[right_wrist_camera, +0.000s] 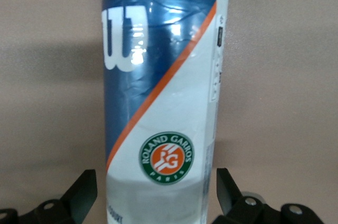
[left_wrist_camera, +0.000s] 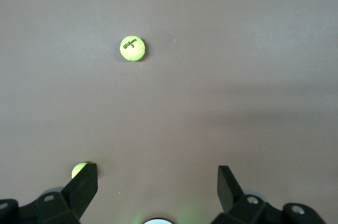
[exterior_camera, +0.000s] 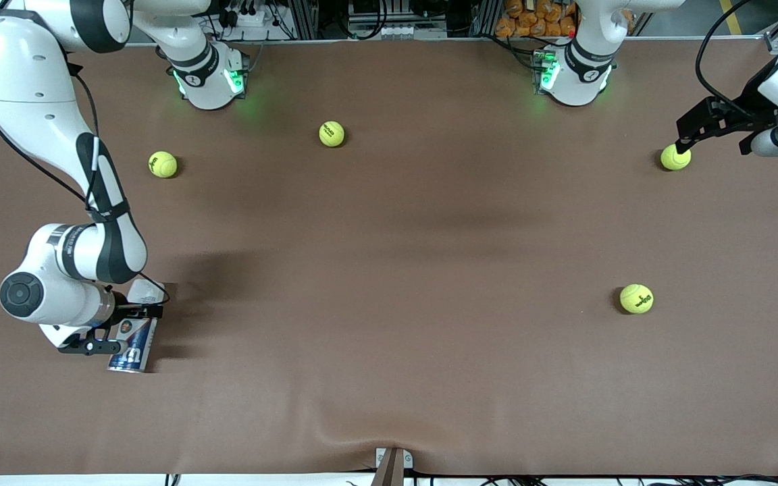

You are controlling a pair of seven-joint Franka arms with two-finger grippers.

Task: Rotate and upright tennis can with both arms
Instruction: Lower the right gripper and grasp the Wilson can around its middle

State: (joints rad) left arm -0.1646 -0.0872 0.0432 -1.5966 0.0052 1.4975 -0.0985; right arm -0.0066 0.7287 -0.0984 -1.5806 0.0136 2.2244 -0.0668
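The right gripper point(exterior_camera: 129, 329) sits low at the right arm's end of the table, close to the front camera's edge. Its fingers point(right_wrist_camera: 84, 192) are spread wide, one on each side of the tennis can point(exterior_camera: 134, 344) — in the right wrist view a gap shows between each finger and the can's wall, so it straddles the can without clamping it. The can lies on its side on the brown table point(exterior_camera: 389, 270), one end under the gripper and the other, with its silvery rim, pointing toward the front camera. Its label is navy blue with a white logo, an orange-red diagonal stripe, and a round green and orange badge on the white part. Whether anything is inside the can cannot be told.

The left gripper point(exterior_camera: 689, 138) waits in the air at the left arm's end of the table, over a tennis ball point(exterior_camera: 675, 157) that lies just by its fingertip. Its fingers point(left_wrist_camera: 84, 184) are also spread wide and hold nothing — the left wrist view shows bare table between them.

Another ball point(exterior_camera: 636, 298) lies nearer the front camera, well apart from the can. Two more balls lie toward the robots' bases: one point(exterior_camera: 331, 133) between the two bases, the other point(exterior_camera: 163, 165) nearer the right arm's end.
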